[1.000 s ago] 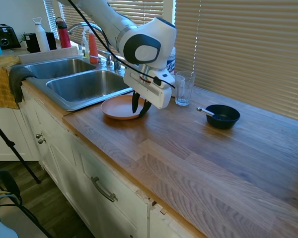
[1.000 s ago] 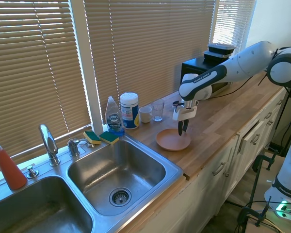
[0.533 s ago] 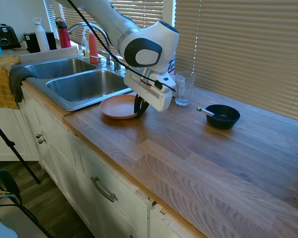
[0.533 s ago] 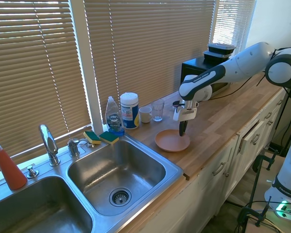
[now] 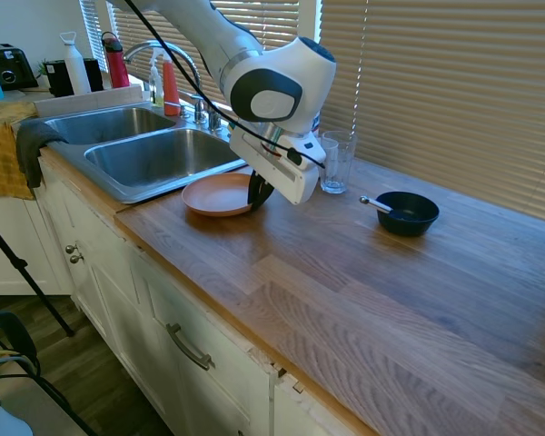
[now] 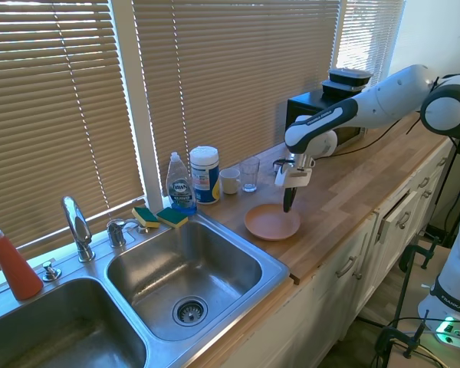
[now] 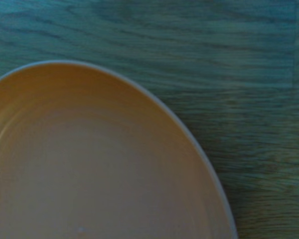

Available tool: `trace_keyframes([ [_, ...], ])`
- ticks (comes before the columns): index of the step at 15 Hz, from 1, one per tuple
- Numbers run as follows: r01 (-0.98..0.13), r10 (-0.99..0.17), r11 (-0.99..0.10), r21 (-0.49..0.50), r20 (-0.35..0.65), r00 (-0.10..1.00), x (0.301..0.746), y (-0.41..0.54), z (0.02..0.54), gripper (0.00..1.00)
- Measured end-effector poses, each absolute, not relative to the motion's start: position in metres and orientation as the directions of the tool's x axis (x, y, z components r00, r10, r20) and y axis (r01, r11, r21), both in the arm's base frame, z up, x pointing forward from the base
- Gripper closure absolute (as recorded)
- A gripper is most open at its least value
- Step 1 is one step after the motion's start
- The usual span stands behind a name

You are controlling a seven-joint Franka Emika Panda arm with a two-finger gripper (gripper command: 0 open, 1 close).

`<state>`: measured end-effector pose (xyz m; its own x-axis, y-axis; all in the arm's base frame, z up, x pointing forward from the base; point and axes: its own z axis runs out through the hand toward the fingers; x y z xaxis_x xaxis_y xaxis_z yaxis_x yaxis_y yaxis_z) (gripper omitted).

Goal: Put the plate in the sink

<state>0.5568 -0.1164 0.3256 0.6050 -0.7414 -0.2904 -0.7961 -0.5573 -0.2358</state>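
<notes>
The gripper (image 5: 258, 190) is pinched on the rim of the plate (image 5: 220, 194), jaws narrow, gripping the edge on the side away from the sink (image 5: 132, 147). The plate sits at the near edge of the wooden table (image 5: 363, 291), just beside the sink's closer basin; in the second exterior view the held side of the plate (image 6: 271, 221) looks slightly raised, while the sink-side edge appears to rest on the wood.

Risks, as judgement: the hold is on one thin rim only, so the plate could pivot or slip out of the jaws once fully lifted. A low carry could catch the plate's free edge on the sink's raised metal lip. A release from height into the steel basin could chip it. The drinking glass (image 5: 337, 162) stands just behind the wrist, and a wide swing could knock it. The dark bowl (image 5: 407, 213) with its spoon is well apart, so risk from it is low.

Change from one second ago: the jaws stood open above the plate's rim; now they are closed on it, and the wrist sits at about the same height. The plate has shifted a little toward the sink.
</notes>
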Motion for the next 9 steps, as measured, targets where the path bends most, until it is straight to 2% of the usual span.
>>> trace_keyframes([
  [5,-0.768,-0.723,-0.574,-0.284,-0.265,0.638,0.561,-0.098,0.364,1.00],
  [9,-0.739,-0.707,-0.604,-0.298,-0.227,0.670,0.568,-0.028,0.409,1.00],
])
